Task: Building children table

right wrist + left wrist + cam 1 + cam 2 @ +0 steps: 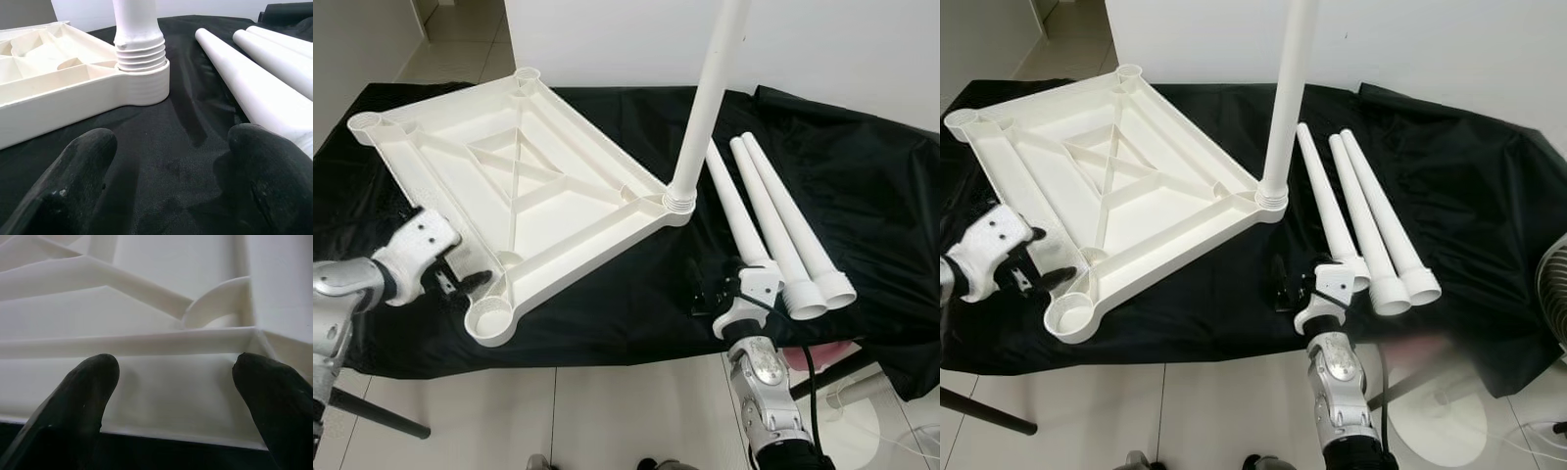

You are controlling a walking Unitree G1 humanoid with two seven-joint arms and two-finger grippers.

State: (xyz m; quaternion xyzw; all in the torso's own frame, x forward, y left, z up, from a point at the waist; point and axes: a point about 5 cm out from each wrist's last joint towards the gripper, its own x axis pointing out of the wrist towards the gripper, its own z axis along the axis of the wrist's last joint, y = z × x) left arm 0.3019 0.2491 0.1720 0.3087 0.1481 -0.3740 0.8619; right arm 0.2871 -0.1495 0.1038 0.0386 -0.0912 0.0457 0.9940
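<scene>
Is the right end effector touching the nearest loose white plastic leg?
Cannot tell. In the right wrist view the right end effector is open over black cloth, one finger overlapping the nearest loose white plastic leg.

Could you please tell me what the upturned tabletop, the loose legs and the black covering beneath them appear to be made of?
The tabletop looks like moulded white plastic, judging by its cast ribs and satin sheen. The loose legs seem the same smooth plastic, hollow at their open ends. The black covering appears to be a thin, slightly glossy sheet, wrinkled; fabric or plastic film, I cannot tell.
</scene>
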